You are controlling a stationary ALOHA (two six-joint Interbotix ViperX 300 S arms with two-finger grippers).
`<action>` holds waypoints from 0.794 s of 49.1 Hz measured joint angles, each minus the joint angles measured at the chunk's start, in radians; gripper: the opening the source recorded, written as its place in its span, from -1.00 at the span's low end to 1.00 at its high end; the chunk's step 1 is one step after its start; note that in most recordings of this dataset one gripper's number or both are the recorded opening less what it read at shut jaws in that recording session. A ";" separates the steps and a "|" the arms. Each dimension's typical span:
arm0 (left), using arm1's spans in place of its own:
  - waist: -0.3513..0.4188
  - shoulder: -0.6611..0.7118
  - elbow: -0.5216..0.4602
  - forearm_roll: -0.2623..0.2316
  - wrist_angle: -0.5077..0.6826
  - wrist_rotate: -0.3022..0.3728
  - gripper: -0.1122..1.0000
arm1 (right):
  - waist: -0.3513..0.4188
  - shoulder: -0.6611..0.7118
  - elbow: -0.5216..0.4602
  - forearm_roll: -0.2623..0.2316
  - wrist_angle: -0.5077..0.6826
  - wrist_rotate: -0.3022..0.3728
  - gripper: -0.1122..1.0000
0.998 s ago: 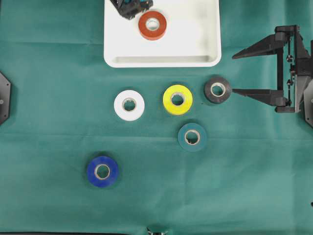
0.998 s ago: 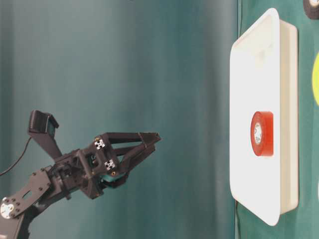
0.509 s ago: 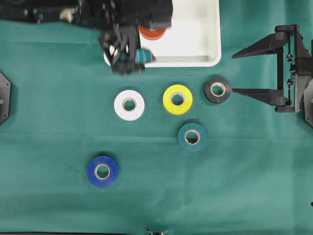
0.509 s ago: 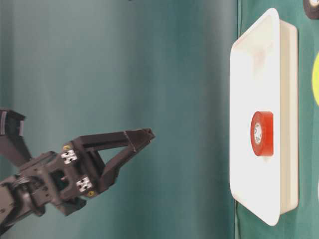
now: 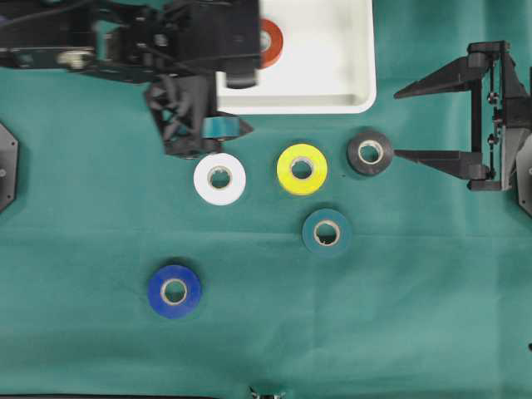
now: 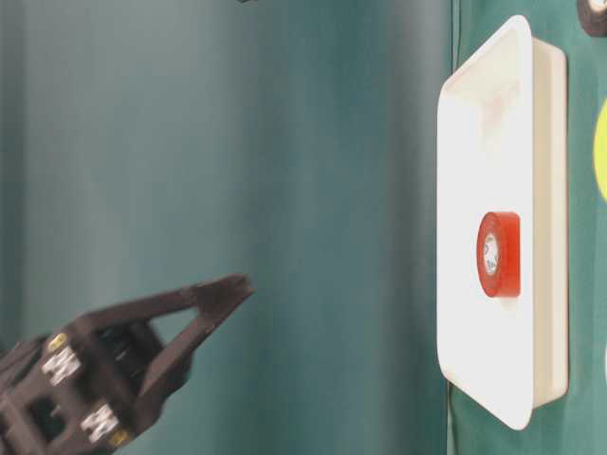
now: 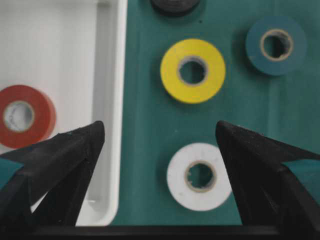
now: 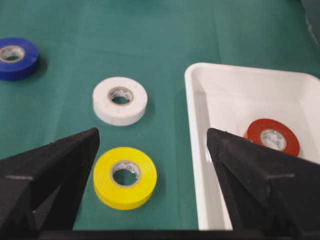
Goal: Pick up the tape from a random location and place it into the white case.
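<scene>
Overhead exterior view is showing one red roll of tape [image 5: 271,43] already lying inside the shallow white plastic case [image 5: 332,79], partly hidden under the left arm. Five rolls are waiting on the green cloth [image 5: 83,249]: white [image 5: 219,178], yellow [image 5: 302,169], black [image 5: 370,152], teal [image 5: 327,232] and blue [image 5: 174,291]. The left gripper [image 5: 199,133] is hovering empty with jaws spread wide, just beside the white roll, drawing back to the left. The right gripper [image 5: 407,123] is sitting wide and empty near the black roll.
</scene>
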 measured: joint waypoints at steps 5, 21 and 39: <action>0.000 -0.074 0.063 0.000 -0.052 0.000 0.96 | 0.002 0.000 0.000 0.000 0.000 0.000 0.79; 0.023 -0.391 0.319 0.000 -0.198 -0.005 0.96 | 0.002 0.000 -0.008 0.000 0.000 0.000 0.79; 0.032 -0.635 0.474 0.000 -0.232 -0.006 0.96 | 0.002 0.000 -0.014 0.000 0.000 0.002 0.79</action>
